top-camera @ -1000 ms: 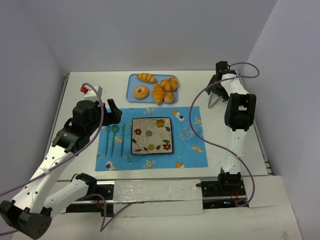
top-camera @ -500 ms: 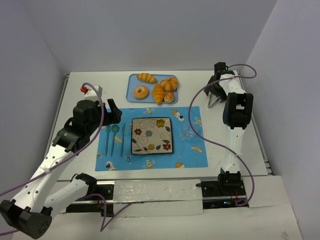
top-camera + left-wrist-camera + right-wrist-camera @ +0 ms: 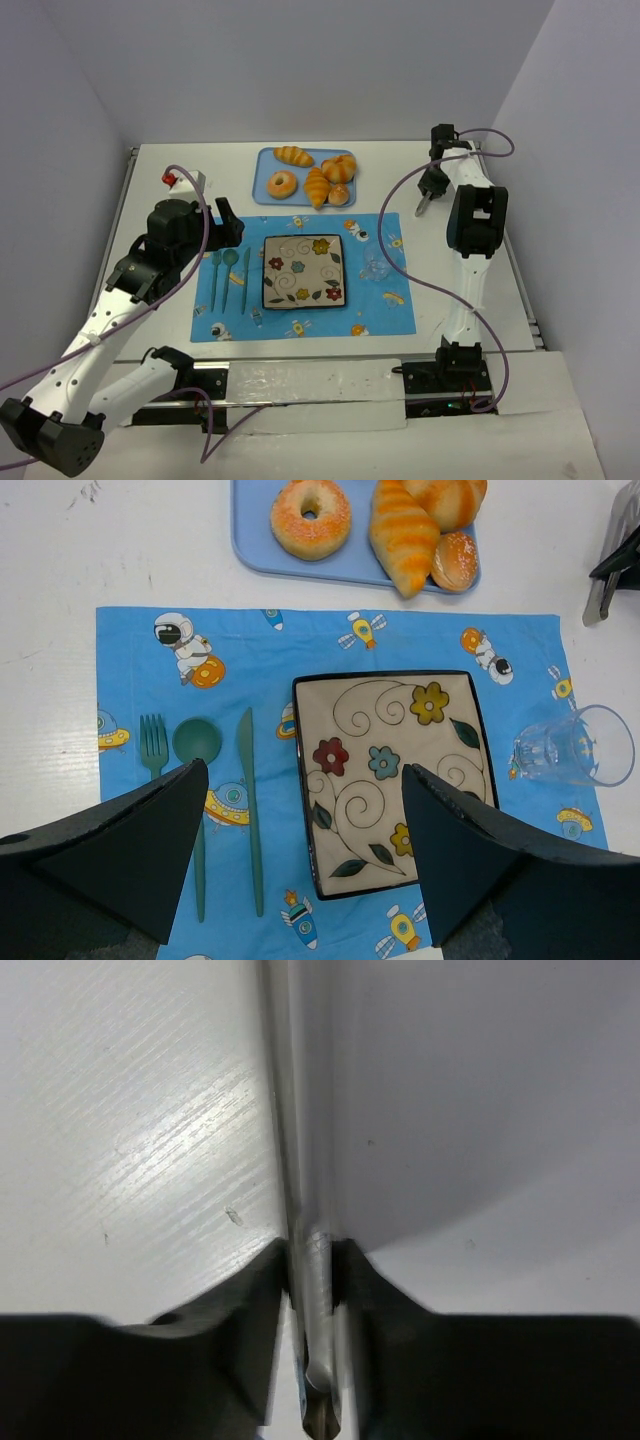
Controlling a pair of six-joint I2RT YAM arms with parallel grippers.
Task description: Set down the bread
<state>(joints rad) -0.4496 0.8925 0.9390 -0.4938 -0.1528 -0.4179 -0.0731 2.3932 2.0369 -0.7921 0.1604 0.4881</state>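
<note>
The bread [image 3: 339, 195] [image 3: 455, 560], a small golden bun with a pale top, lies at the near right corner of the blue tray [image 3: 263, 166] [image 3: 250, 552], next to a striped croissant [image 3: 317, 187] [image 3: 402, 535]. My right gripper [image 3: 432, 184] [image 3: 312, 1270] is at the far right of the table, shut on a pair of metal tongs [image 3: 424, 206] [image 3: 303, 1140] [image 3: 600, 580], whose arms are pressed together. My left gripper [image 3: 226, 222] [image 3: 300, 855] hovers open over the blue placemat with nothing between its fingers.
A flowered square plate [image 3: 304, 270] [image 3: 330, 710] sits mid-placemat, with teal fork, spoon and knife [image 3: 230, 275] [image 3: 246, 800] to its left and a clear glass [image 3: 375, 268] [image 3: 575, 745] to its right. The tray also holds a donut [image 3: 282, 184] [image 3: 310, 515] and larger buns.
My right gripper has closed on the tongs, and their spread arms have come together. The left arm and the pastries have not moved.
</note>
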